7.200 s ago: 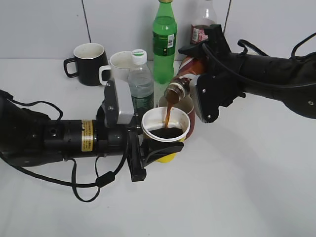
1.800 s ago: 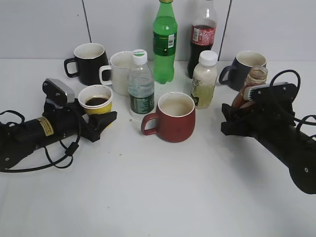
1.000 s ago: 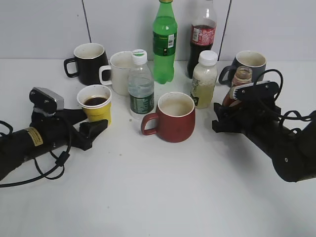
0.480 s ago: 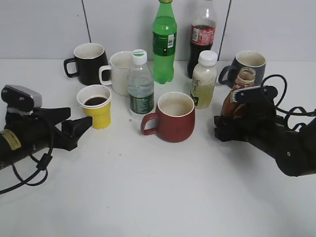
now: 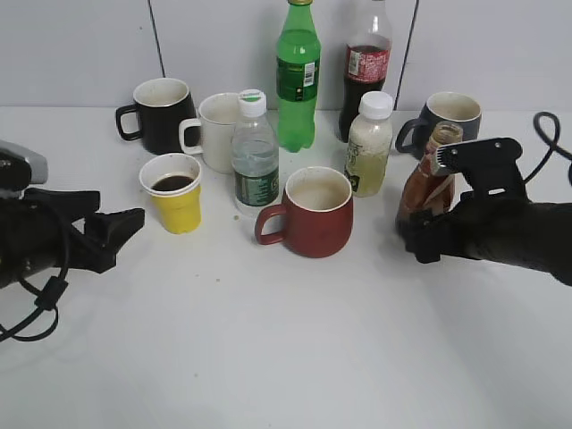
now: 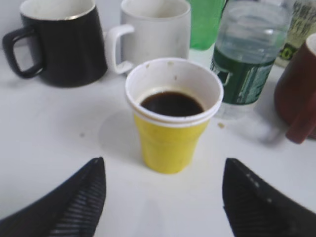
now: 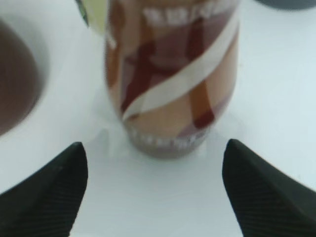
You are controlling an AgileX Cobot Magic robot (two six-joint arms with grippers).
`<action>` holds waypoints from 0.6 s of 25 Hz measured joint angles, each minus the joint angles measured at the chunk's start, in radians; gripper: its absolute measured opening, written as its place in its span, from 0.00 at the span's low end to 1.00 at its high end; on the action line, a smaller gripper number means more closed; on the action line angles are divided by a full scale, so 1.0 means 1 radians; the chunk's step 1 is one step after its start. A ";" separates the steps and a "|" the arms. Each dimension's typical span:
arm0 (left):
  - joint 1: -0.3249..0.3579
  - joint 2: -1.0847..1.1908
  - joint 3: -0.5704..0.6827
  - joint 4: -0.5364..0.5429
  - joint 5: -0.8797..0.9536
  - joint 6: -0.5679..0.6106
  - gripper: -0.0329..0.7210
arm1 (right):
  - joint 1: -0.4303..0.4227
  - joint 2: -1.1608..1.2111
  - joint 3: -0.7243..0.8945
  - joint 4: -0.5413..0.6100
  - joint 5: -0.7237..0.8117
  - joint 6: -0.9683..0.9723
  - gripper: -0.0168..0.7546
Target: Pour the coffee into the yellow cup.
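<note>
The yellow cup (image 5: 173,195) stands upright on the white table, with dark coffee inside; it also shows in the left wrist view (image 6: 171,114). My left gripper (image 5: 121,228) is open and empty, a little to the cup's left, apart from it; its jaws (image 6: 163,170) frame the cup from a distance. The brown coffee bottle (image 5: 427,183) stands upright at the right with its cap off, close up in the right wrist view (image 7: 170,79). My right gripper (image 5: 420,239) is open with the jaws (image 7: 155,158) still around the bottle.
A dark red mug (image 5: 313,213) stands mid-table. Behind it stand a water bottle (image 5: 255,156), a pale drink bottle (image 5: 370,143), a green bottle (image 5: 298,76), a cola bottle (image 5: 368,63), a black mug (image 5: 161,114), a white mug (image 5: 214,130) and a dark mug (image 5: 447,116).
Both grippers have let go: the left one has drawn back to the left from the yellow cup, the right one still has its open jaws around the bottle, which stands on the table.
</note>
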 joint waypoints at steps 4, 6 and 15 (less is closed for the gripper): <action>-0.075 -0.108 0.000 -0.122 0.232 -0.006 0.78 | 0.000 -0.125 0.001 0.000 0.222 0.001 0.84; -0.115 -0.165 -0.001 -0.184 0.354 -0.006 0.78 | 0.000 -0.190 0.001 0.000 0.327 0.001 0.84; -0.187 -0.441 -0.156 -0.329 1.172 -0.006 0.78 | 0.000 -0.510 -0.067 -0.006 0.882 0.001 0.82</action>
